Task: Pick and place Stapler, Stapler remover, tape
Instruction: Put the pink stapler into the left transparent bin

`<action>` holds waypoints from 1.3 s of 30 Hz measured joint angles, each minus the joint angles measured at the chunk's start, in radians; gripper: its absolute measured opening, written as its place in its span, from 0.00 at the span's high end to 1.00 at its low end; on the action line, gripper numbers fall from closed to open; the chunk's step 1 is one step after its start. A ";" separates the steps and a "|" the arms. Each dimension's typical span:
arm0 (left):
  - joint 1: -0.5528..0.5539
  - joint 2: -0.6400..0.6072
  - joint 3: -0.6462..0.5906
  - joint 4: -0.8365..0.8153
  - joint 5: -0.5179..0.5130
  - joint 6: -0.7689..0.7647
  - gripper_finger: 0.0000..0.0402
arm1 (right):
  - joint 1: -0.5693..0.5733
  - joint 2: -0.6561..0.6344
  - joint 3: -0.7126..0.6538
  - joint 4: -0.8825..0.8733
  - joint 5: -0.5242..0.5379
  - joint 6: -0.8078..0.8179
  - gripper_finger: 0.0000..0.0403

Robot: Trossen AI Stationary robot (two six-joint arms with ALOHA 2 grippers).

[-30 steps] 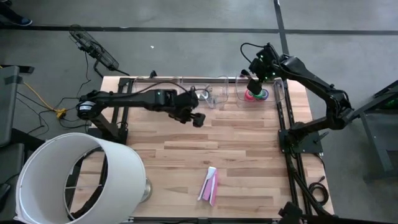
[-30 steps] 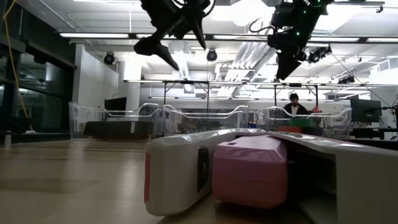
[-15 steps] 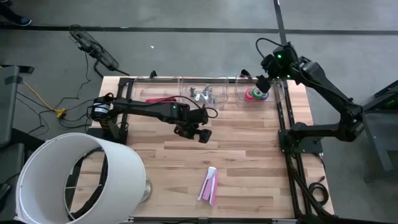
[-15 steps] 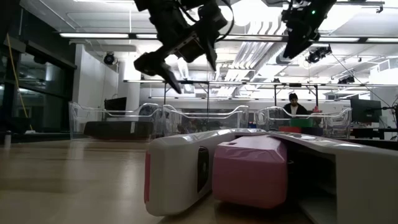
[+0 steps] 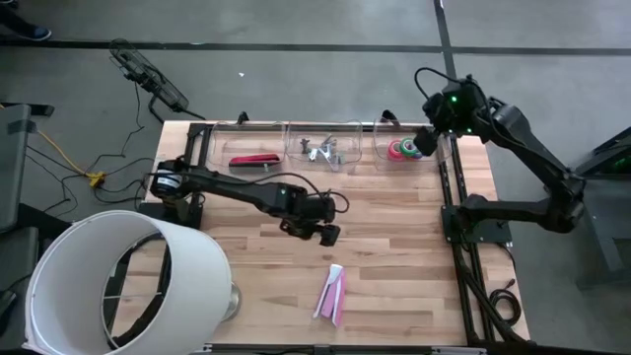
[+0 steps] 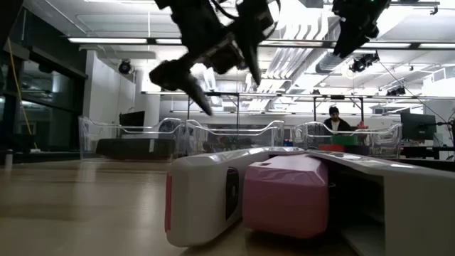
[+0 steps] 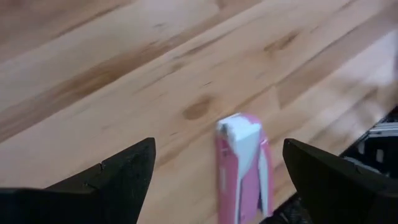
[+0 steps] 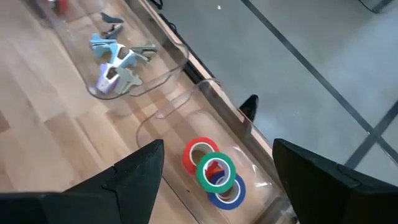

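A pink and white stapler (image 5: 332, 294) lies flat on the wooden table near its front edge; it also shows in the left wrist view (image 7: 242, 168) and close up in the low view (image 6: 284, 195). My left gripper (image 5: 325, 234) hangs open above the table, on the far side of the stapler, pointing steeply down and touching nothing (image 7: 217, 149). Tape rolls (image 8: 211, 171) in red, green and blue lie in the right clear bin (image 5: 404, 150). My right gripper (image 5: 426, 141) hovers open above that bin's right end, holding nothing. Stapler removers (image 5: 320, 150) lie in the middle bin.
A red stapler (image 5: 254, 160) lies in the left clear bin at the far edge. A large white cylinder (image 5: 118, 286) stands over the table's near left corner. The right arm's frame (image 5: 463, 212) runs along the right edge. A person (image 6: 334, 117) sits far behind the table.
My left gripper has come away from the bins toward the table's near edge and somewhat right, sinking and tipping further down, closer to the pink stapler. My right gripper has risen and drawn back toward the right edge, away from the tape bin. Both stay open.
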 joint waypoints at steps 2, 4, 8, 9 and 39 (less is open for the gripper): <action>-0.009 0.014 0.000 -0.002 0.009 -0.002 0.14 | 0.017 -0.005 0.000 -0.001 0.001 0.001 0.28; -0.024 0.038 0.005 0.006 0.026 -0.024 0.14 | 0.039 -0.010 0.000 -0.005 0.003 0.014 0.28; -0.053 0.059 0.010 0.051 0.038 -0.096 0.14 | 0.073 -0.017 0.000 -0.007 -0.002 0.016 0.28; -0.060 0.068 0.015 0.079 0.045 -0.124 0.14 | 0.079 -0.017 0.000 -0.008 -0.002 0.015 0.28; -0.040 0.221 0.341 -0.330 -0.080 -0.034 0.14 | 0.299 -0.022 -0.045 -0.149 -0.466 -0.117 0.28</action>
